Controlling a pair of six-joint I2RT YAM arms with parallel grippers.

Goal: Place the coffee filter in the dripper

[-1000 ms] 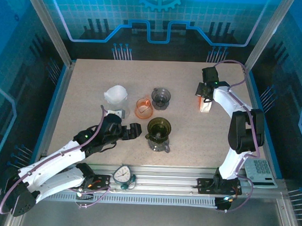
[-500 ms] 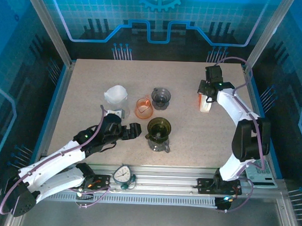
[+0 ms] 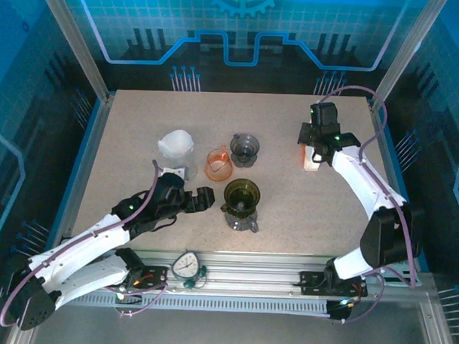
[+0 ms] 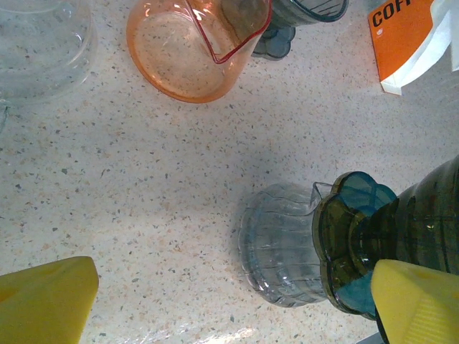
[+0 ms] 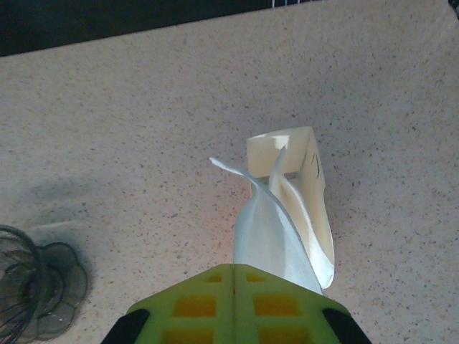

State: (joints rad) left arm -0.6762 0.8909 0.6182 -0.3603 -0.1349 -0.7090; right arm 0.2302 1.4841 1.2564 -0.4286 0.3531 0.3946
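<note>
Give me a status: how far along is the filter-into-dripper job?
Done: the right fingers are shut on a white paper coffee filter at the mouth of the orange cardboard filter box. In hand: that filter, not yet clear of the box. Left: carry it to the dark green translucent dripper, which looks empty, and seat it. The left fingers are open beside that dripper.

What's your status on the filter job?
Left gripper open, beside the dark dripper. Right gripper shut on a filter, at its box. Orange jug close by the dripper.
</note>
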